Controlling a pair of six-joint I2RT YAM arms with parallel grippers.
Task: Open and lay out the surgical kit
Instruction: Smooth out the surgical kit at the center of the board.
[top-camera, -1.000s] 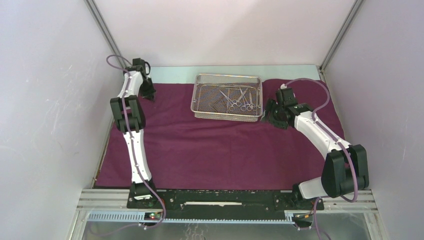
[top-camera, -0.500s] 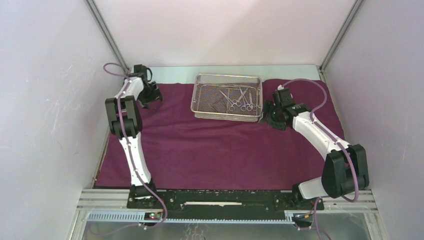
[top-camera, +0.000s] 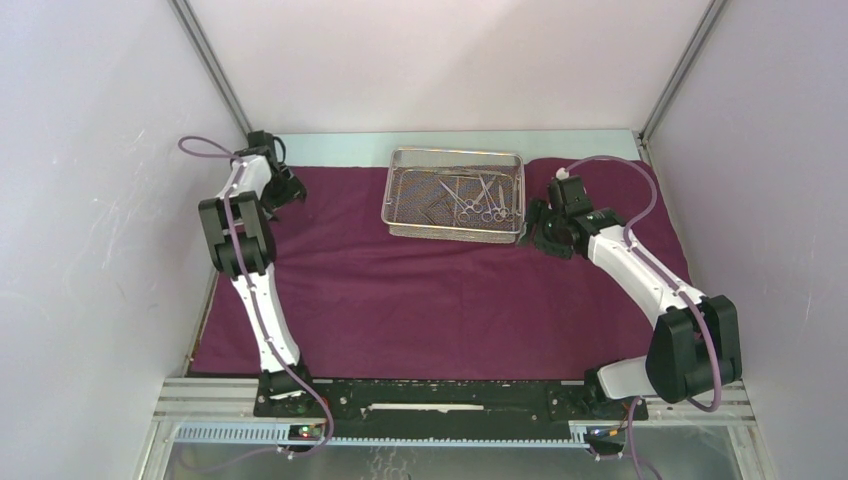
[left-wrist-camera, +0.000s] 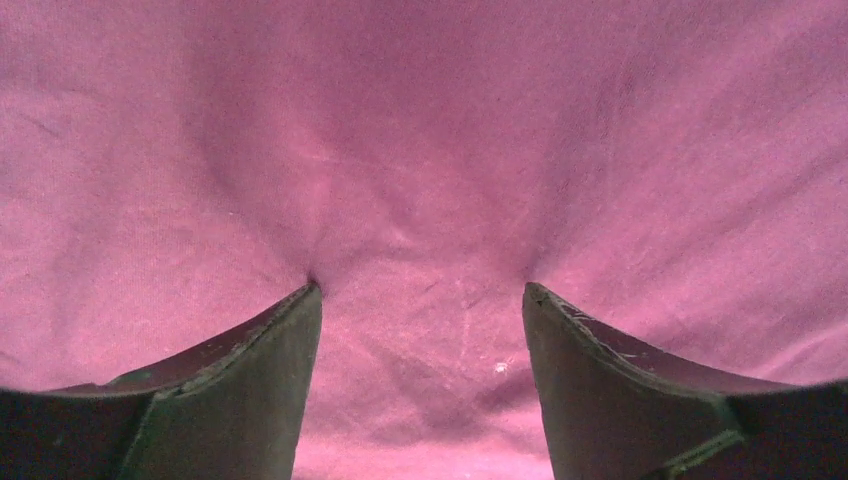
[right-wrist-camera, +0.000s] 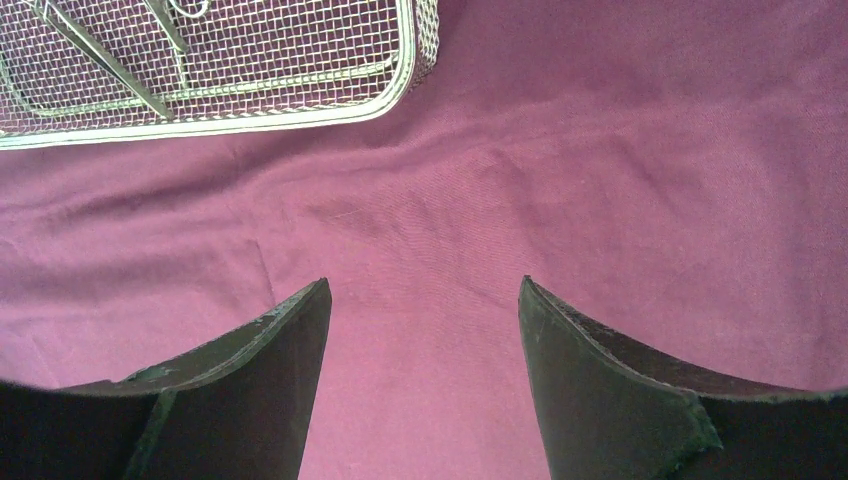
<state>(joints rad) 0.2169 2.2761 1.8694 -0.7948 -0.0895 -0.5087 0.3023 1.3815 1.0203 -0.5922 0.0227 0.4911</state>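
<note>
The maroon-purple cloth wrap lies spread flat over most of the table. On its far middle stands the silver wire-mesh tray, with several slim steel instruments inside. My left gripper is at the cloth's far left corner, open, its tips pressing into the cloth with nothing between them. My right gripper hovers just right of the tray, open and empty over the cloth; the tray's corner shows at the upper left of the right wrist view.
Pale enclosure walls close in on the left, back and right. A bare strip of pale tabletop runs behind the cloth. The metal rail with both arm bases lies along the near edge.
The left gripper let go of the cloth's far left corner and opened, and the left arm moved slightly toward the near edge. The right arm barely moved.
</note>
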